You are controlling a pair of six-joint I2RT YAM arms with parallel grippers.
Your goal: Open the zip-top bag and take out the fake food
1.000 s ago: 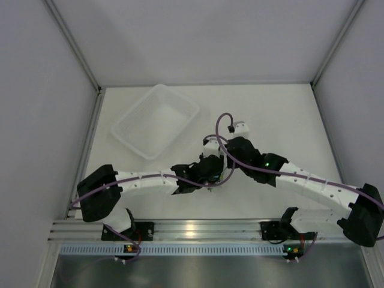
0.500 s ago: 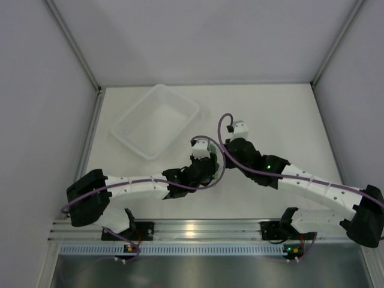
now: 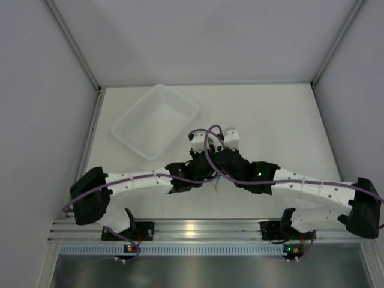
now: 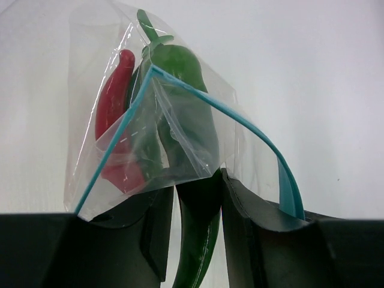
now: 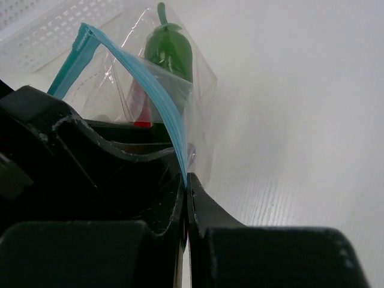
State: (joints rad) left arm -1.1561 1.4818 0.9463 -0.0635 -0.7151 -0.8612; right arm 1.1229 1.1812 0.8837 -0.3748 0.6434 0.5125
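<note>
Zip-top bag (image 4: 84, 120) is caught between the two pincers at the middle of the counter (image 3: 282, 120), just near and to the right of the clear tub (image 3: 155, 120). From above, the arms' wrists cover almost all of it. Its teal zip strip (image 4: 264, 144) is parted, the two halves bowing away from each other so the mouth gapes toward the left pincer (image 4: 197, 186). The right pincer (image 5: 186, 180) has its fingers pressed together on one half of that strip, pinching it tight. The left pincer stands partly apart with a green chili (image 4: 197, 246) of the fake food gripped between its fingers; the chili runs from deep in the bag out through the mouth. A red chili (image 4: 117, 102) lies inside, to the left of the green one, with something darker green showing between them. Whether the bag touches the counter I cannot tell.
</note>
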